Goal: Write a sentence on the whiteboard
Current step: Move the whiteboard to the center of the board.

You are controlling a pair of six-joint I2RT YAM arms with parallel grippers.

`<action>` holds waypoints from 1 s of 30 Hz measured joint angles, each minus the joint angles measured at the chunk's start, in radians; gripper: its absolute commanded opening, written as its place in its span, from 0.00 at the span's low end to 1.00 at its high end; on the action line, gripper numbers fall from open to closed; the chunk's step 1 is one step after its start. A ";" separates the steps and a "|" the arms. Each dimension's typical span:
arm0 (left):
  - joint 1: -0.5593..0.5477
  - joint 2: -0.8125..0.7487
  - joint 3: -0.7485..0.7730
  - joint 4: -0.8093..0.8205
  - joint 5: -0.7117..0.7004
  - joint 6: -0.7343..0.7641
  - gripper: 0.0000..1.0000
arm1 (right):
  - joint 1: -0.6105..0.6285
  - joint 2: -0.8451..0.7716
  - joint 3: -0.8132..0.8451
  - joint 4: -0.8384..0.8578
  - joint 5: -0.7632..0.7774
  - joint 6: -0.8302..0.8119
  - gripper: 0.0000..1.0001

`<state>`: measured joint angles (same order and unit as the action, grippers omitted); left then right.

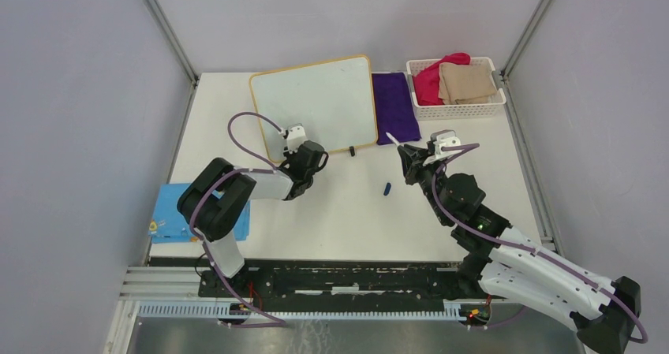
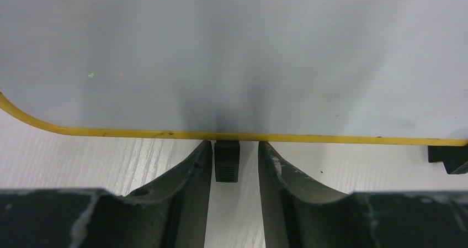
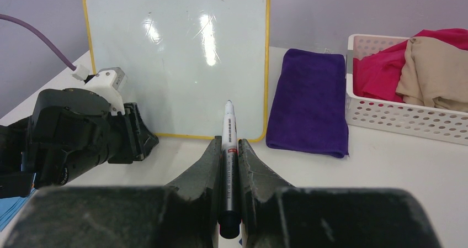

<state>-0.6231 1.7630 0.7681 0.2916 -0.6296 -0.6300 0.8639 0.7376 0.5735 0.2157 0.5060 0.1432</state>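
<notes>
White tabletop (image 1: 347, 228) fills our view; right of centre our right gripper (image 3: 228, 148) clenches a marker (image 3: 228, 124). Left of centre, our left gripper (image 2: 234, 151) straddles a black foot (image 2: 227, 162), jaws released, slim gaps either side. Beyond, the whiteboard (image 1: 315, 102) stands at upper centre

**A White Table in a Grey Box**

A white table (image 1: 347, 220) with faint wood lines stands between plain grey walls (image 1: 71, 94). Thin metal poles (image 1: 167, 35) run up the far corners. A metal rail (image 1: 158, 279) lies along the near edge. The light is soft and even.
</notes>
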 measured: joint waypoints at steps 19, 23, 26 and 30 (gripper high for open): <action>-0.001 0.008 -0.032 0.058 -0.017 0.003 0.09 | 0.000 0.003 0.000 0.000 -0.005 -0.002 0.00; -0.011 0.005 -0.043 0.071 -0.021 0.012 0.02 | 0.000 0.003 0.000 -0.001 -0.008 -0.002 0.00; -0.029 -0.013 -0.064 0.070 -0.028 0.013 0.02 | 0.000 0.003 0.000 -0.001 -0.008 -0.002 0.00; -0.067 -0.047 -0.099 0.054 -0.045 0.011 0.02 | 0.000 0.003 0.000 -0.001 -0.010 -0.002 0.00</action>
<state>-0.6899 1.7164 0.6693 0.3454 -0.6750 -0.6193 0.8639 0.7410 0.5732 0.2146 0.4961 0.1417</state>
